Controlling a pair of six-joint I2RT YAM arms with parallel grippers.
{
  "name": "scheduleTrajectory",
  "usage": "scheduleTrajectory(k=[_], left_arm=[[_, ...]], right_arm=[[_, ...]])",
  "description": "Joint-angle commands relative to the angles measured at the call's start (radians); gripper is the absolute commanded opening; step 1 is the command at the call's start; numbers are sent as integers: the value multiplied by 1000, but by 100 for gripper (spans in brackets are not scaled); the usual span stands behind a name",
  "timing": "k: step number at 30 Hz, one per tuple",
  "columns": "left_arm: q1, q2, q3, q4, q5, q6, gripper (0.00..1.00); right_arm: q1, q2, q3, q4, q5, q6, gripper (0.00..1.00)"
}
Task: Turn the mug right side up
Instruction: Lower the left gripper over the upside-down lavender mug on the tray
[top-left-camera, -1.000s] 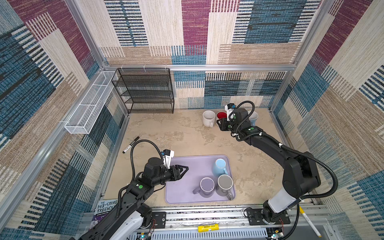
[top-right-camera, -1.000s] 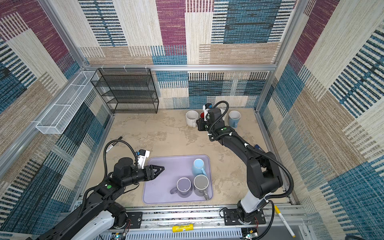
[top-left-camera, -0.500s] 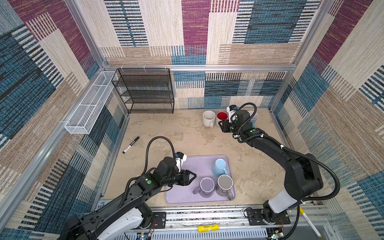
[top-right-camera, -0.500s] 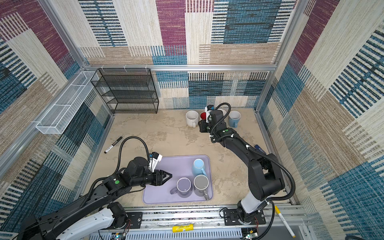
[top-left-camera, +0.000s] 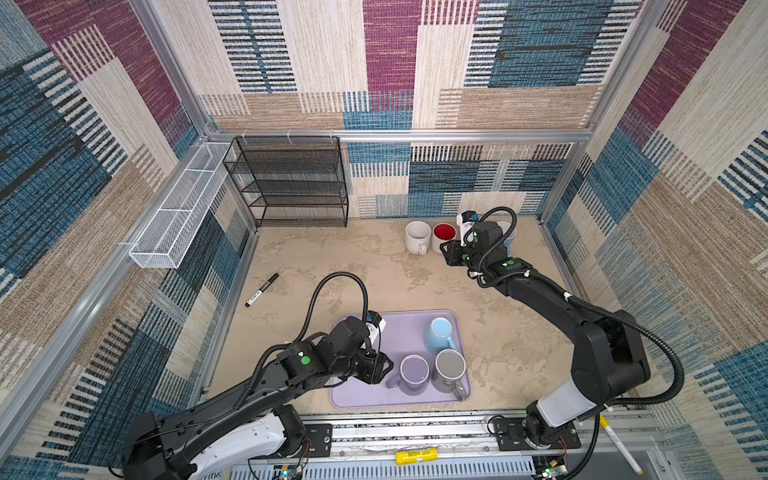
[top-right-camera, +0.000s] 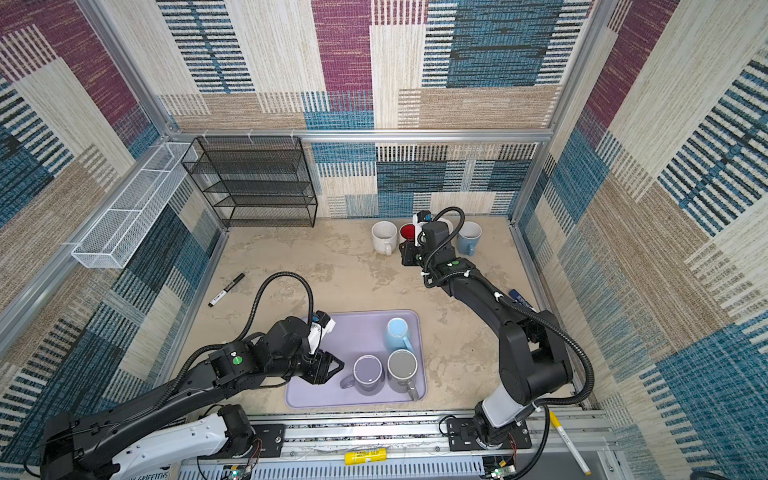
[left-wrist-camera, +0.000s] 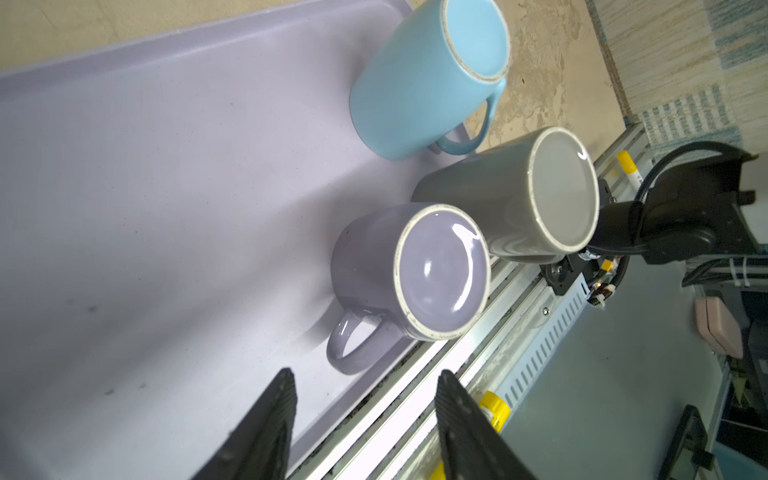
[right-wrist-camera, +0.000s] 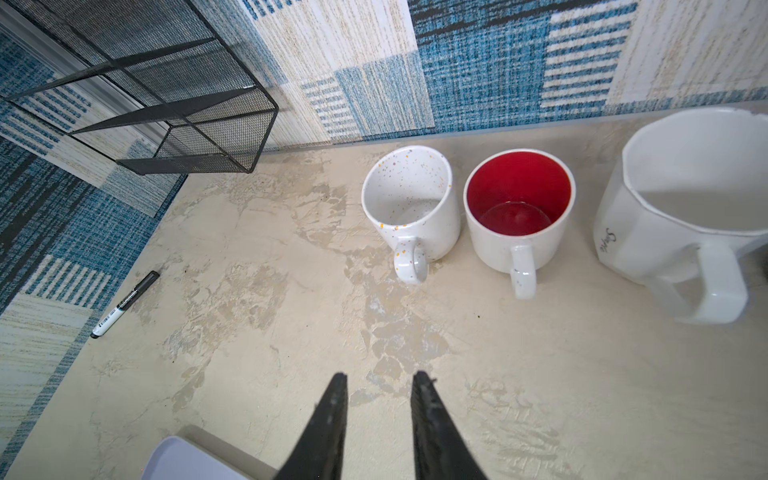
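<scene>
Top views, left to right: black marker (top-left-camera: 262, 289) lies on the table near the left wall. Left arm reaches over the lavender tray (top-left-camera: 399, 332). The left claw (left-wrist-camera: 365, 374) has its jaws apart with nothing between them, and the tips sit just short of the purple mug (top-left-camera: 414, 371) without touching. That mug sits upside down on the tray's near side, base up, handle (left-wrist-camera: 353, 345) pointing at the claw. The grey mug (top-left-camera: 450, 365) is right beside it, also inverted; can't tell if they touch. The light blue mug (top-left-camera: 440, 330) stands behind those two, inverted, handle toward the grey one.

At the back wall is a row of upright mugs: speckled white mug (top-left-camera: 417, 235), red-lined mug (top-left-camera: 444, 232), big white mug (right-wrist-camera: 681, 208), blue mug (top-right-camera: 469, 236). The right claw (right-wrist-camera: 379, 376) hovers over bare table in front of that row, with a narrow gap between its jaws, gripping nothing.
</scene>
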Motion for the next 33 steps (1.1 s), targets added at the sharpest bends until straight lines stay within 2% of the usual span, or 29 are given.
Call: scheduleTrajectory(k=[1,5,9,12,21,33], left_arm=[[-27,5,16,-45,-33,54,56],[-70,40,41,-60,-60,76,57],[-130,83,81,-80,-177,89,58],[-162,118,103,-87,-219,108,58],[-236,243,170,-135,-231,146,58],[-276,416,254,-208,-271,201,56]], right_arm=[[-2,-8,-2,29,8,-2,30],[-3,-9,-5,29,11,-4,30],[-3,-16,-11,28,15,-8,30],[-5,-22,-14,26,18,-12,30],[-10,-29,-19,25,20,-13,30],[-14,-52,-31,23,27,-15,30]])
